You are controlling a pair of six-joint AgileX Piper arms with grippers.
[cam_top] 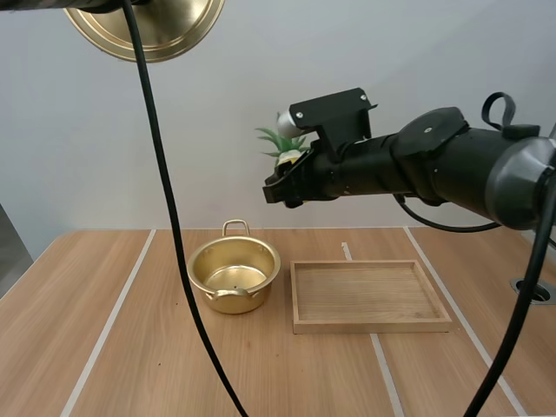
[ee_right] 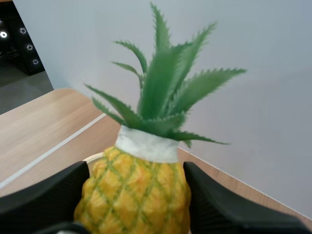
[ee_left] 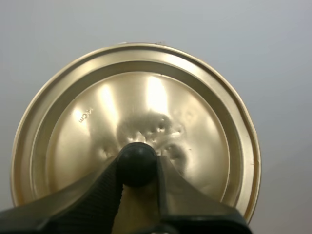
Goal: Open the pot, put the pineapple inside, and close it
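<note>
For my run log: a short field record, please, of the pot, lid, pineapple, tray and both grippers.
pot: lid off, upright on the table
lid: held high, left gripper shut on its black knob
pineapple: in the air, pinched by the right gripper, not yet in the pot
wooden tray: on the table beside the pot, apart from it

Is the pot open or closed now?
Open. The pot stands lidless and empty on the table; the left pincer holds the lid up by its knob.
</note>
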